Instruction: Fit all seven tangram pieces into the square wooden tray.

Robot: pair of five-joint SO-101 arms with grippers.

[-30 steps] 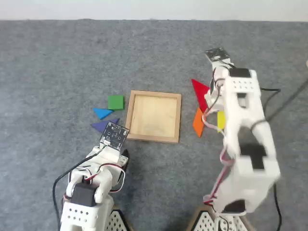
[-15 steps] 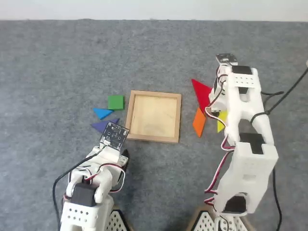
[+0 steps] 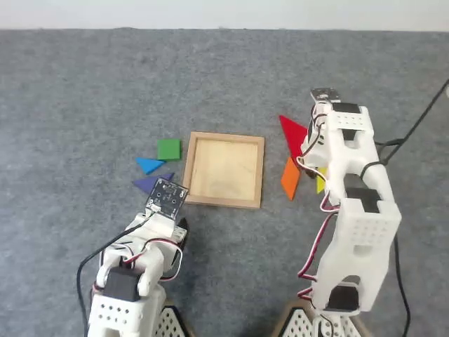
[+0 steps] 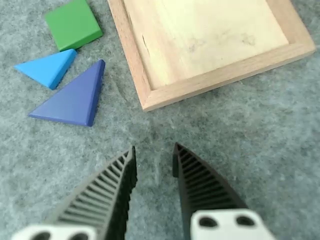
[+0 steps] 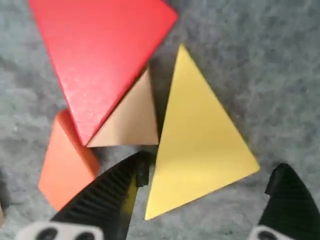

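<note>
a grey, fuzzy mat (image 3: pixel 105 91) spreads from edge to edge under everything; a pale strip of wall (image 3: pixel 224 14) runs along its far side

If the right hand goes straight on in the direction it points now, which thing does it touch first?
Most likely the yellow triangle: the right hand is open, and the piece lies between its fingers. How far above the piece it hangs is unclear.

Left tool (image 4: pixel 154 151) hung over the grey bench (image 4: pixel 260 135), jaws slightly apart, gripping nothing. Mid-frame sat a corner of the wooden tray (image 4: pixel 132 55); green square (image 4: pixel 73 24), light blue triangle (image 4: pixel 47 68), dark blue triangle (image 4: pixel 75 99) clustered just beside its rim.
</note>
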